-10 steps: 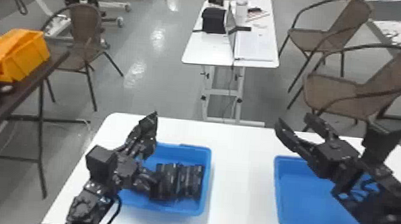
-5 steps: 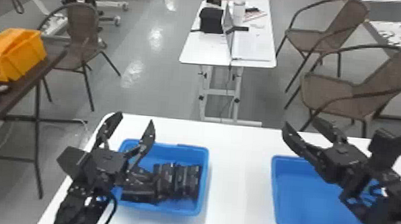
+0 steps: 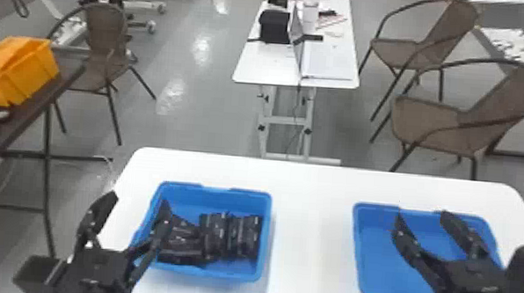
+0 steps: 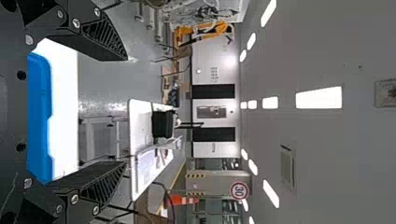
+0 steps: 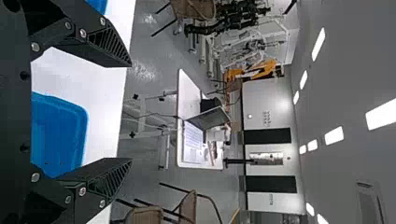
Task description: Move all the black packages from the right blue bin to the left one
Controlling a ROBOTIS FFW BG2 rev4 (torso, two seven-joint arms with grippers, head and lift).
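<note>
We are holding our left gripper [image 3: 137,201] released, fingers spread wide with nothing between them, at the outer side of the left blue bin [image 3: 264,245]. Our right gripper [image 3: 422,217] is also hanging unclenched and holding nothing, its two fingers parted above the right blue bin [image 3: 358,252].

As we are judging it, the moving is looking finished, and the step in hand is clearing both arms away. To do it well, we are wanting to draw the left gripper back first, since its inner finger is already well above the nearest packages and the rim. We are wanting to keep the fingers above the walls, and to raise the right gripper before drawing it aside.

The black packages [image 3: 215,237] are lying inside the left blue bin, to the right of the left gripper's inner finger. Two groups are standing side by side farther from that finger; others are lying flatter and more jumbled nearest it. Beneath the right gripper, we are seeing plain blue floor. Both bins are sitting on a white table [image 3: 312,231], well apart.
</note>
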